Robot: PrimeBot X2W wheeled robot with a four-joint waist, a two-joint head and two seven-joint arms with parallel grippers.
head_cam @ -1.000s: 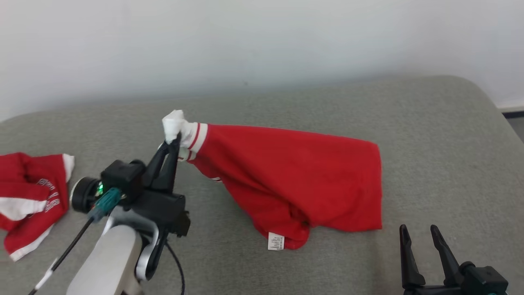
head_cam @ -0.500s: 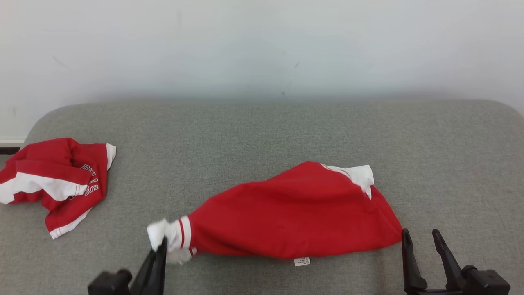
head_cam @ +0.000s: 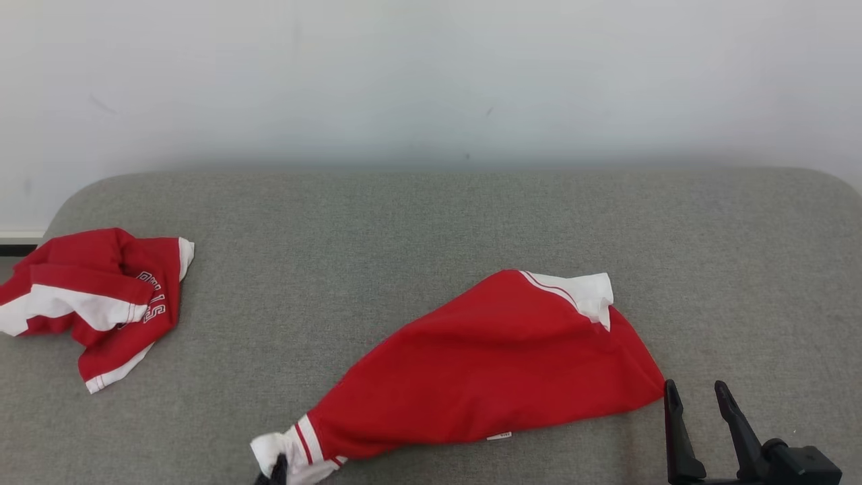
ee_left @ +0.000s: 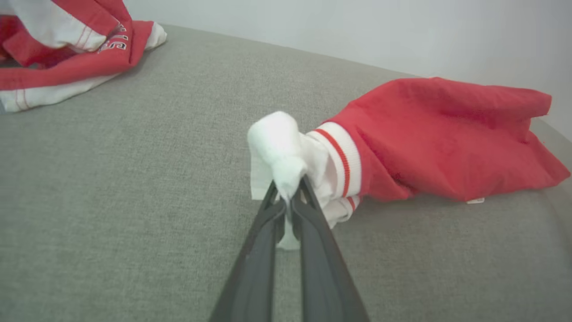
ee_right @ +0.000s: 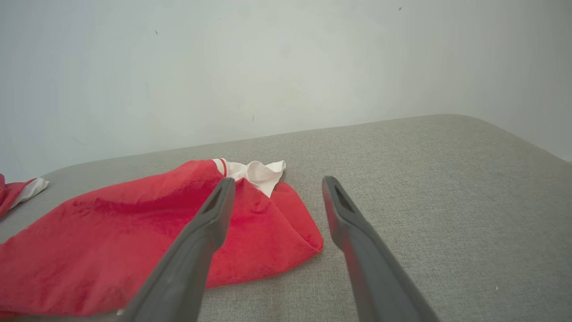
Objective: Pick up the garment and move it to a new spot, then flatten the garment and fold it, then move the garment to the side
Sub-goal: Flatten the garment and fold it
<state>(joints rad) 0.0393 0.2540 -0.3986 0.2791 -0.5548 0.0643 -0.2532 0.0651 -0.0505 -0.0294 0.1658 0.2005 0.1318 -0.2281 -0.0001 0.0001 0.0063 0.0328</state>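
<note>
Red garment (head_cam: pixel 498 364), lower centre on grey cushion (head_cam: pixel 431 222), white cuff (ee_left: pixel 277 143) pinched in the clamped left hand (ee_left: pixel 288 199), apparently for hauling to a new spot; right hand (head_cam: pixel 695 387), lower right, spread wide, empty.

Red garment (head_cam: pixel 498 364) with white cuffs – thin red stripes, second garment (head_cam: pixel 87 296) red and white with white lettering, grey woven surface (head_cam: pixel 404 229), pale wall (head_cam: pixel 431 81)
</note>
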